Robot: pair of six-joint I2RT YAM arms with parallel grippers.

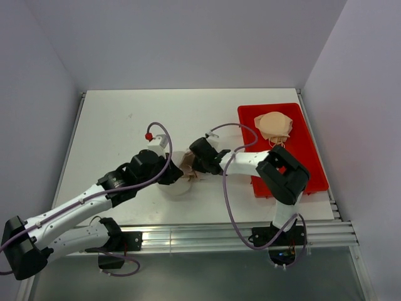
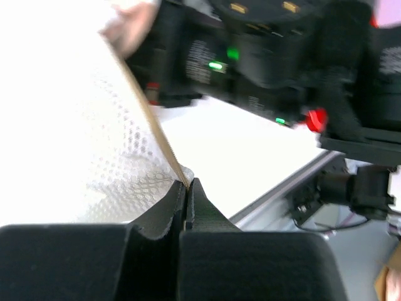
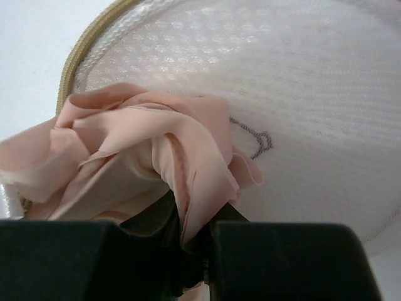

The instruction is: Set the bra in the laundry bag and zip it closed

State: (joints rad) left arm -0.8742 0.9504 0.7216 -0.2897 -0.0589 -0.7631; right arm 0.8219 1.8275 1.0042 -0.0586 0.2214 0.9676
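Left end effector (image 2: pixel 188 188): closed, jaws pinched on the rim of the laundry bag (image 2: pixel 75 125), right at its tan zip edge (image 2: pixel 150 125). Judged purpose: to anchor the rim and keep the mouth lifted so the soft mesh cannot slide or fold while the garment goes in.

Right end effector (image 3: pixel 194 232): closed on a bunched fold of the bra (image 3: pixel 138 144). The fabric rises directly out from between the jaws and spreads ahead of them in a crumpled mass. Judged purpose: a pinch on gathered cloth lets the piece be carried and pushed as one bundle.

Position of the bra: held in the right end effector, touching the bag's white mesh face just ahead of the fingertips, beside the small dark mark (image 3: pixel 254 139). Whether any of it has passed inside the opening cannot be told.

The bag lies on the table (image 1: pixel 113 125) between both end effectors. Zip not closed.
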